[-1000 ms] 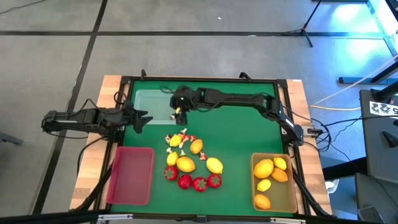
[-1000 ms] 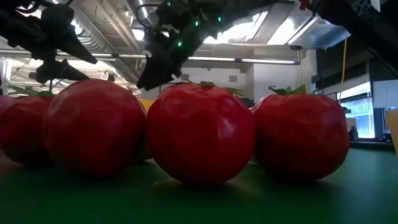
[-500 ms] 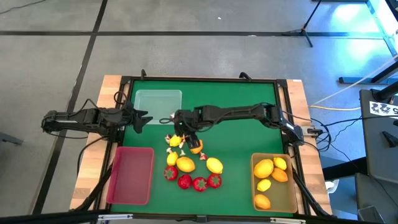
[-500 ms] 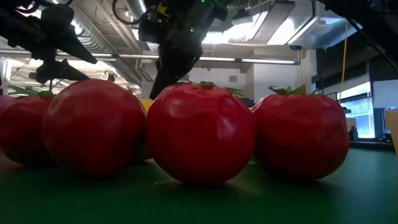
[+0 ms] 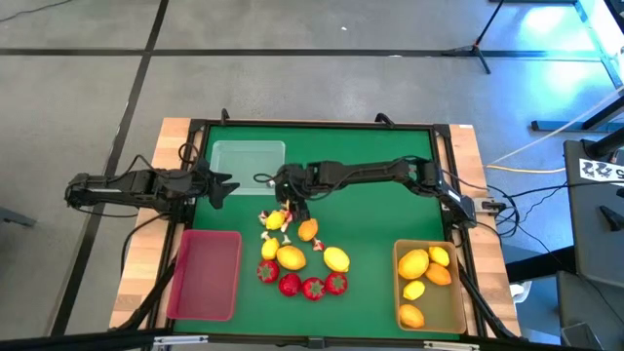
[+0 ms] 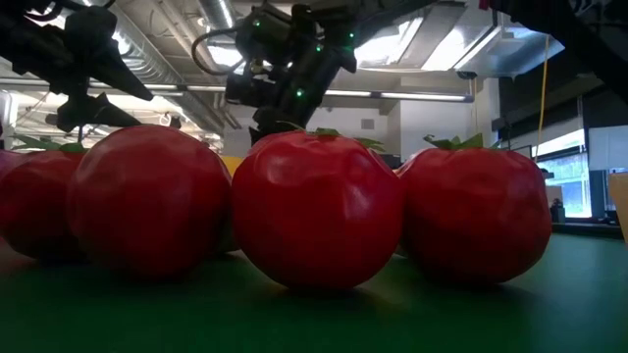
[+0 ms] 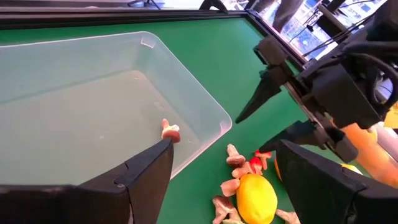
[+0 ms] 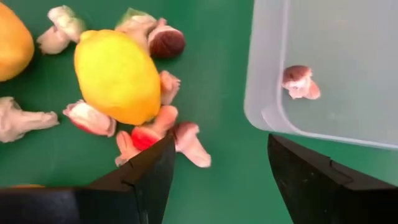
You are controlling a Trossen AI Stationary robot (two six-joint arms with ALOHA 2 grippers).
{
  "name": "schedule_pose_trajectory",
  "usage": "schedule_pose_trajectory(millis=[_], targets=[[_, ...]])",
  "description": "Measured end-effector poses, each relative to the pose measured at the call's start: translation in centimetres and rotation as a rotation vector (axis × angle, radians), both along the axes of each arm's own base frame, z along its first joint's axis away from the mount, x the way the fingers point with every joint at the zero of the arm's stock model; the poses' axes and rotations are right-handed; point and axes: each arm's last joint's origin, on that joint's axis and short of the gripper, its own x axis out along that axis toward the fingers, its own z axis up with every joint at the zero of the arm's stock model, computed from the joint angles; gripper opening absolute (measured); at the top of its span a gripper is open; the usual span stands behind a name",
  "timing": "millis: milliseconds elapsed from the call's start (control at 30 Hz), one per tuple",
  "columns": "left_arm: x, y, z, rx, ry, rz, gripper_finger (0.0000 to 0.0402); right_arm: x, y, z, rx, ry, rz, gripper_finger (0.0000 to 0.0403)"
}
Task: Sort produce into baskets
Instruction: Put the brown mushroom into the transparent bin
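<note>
Right claw [image 5: 286,203] parted and grasping nothing, poised low above the green surface [image 5: 375,210], reached across from the right side. Directly beneath and just ahead of its fingers [image 8: 134,186]: a heap of tiny white-and-red bits [image 8: 158,134] pressed around one yellow lemon [image 8: 117,76]. Just beside the claw, toward the far left corner: the clear basket [image 5: 247,166], its rounded corner close to the fingertips, with a single white-and-red bit [image 8: 300,83] lying inside near that corner. Slightly beyond the claw, toward the near edge: an orange fruit [image 5: 308,230], three more lemons [image 5: 291,256] and a row of red tomatoes [image 5: 312,288], all loose on the surface. Same tomatoes looming large in the low view [image 6: 316,211], green tops showing, the right arm's dark wrist hanging above them.

Well off from the right claw, at the near left: the red basket [image 5: 206,274], nothing visible in it. At the near right: the tan basket [image 5: 430,289], holding several yellow lemons and an orange piece.

Left claw [image 5: 222,188] spread wide and holding nothing, parked just beside the clear basket's left wall, pointing at it.
</note>
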Motion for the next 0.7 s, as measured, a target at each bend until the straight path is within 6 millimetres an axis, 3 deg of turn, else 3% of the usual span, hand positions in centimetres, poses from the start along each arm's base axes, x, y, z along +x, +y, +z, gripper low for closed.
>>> schedule_pose_trajectory(millis=[700], targets=[[0.0,0.0,0.0,0.001,0.004,0.0,0.0279,-0.2,0.0,-2.9,0.019,-0.054,-0.021,0.0253]])
